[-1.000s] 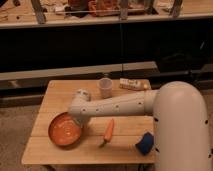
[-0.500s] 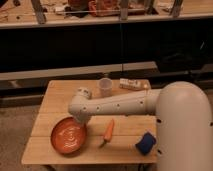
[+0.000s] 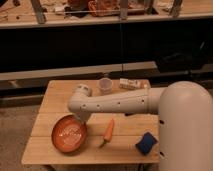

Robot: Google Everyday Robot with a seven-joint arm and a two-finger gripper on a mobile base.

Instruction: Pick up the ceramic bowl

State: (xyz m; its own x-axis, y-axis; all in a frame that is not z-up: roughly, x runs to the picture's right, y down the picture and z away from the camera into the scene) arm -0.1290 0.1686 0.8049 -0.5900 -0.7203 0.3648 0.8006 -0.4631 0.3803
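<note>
The tool [image 3: 80, 119], clamped on the ceramic bowl [image 3: 69, 134], has tilted it up since before.

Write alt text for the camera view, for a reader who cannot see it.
A white robot arm reaches across a wooden table, its gripper shut at the far rim of an orange-red ceramic bowl. A carrot, a blue sponge, a translucent cup and a small carton also sit on the table.

Lab/workshop — cluttered shelf [image 3: 100, 15] w/ gear behind wooden table [image 3: 60, 95].
</note>
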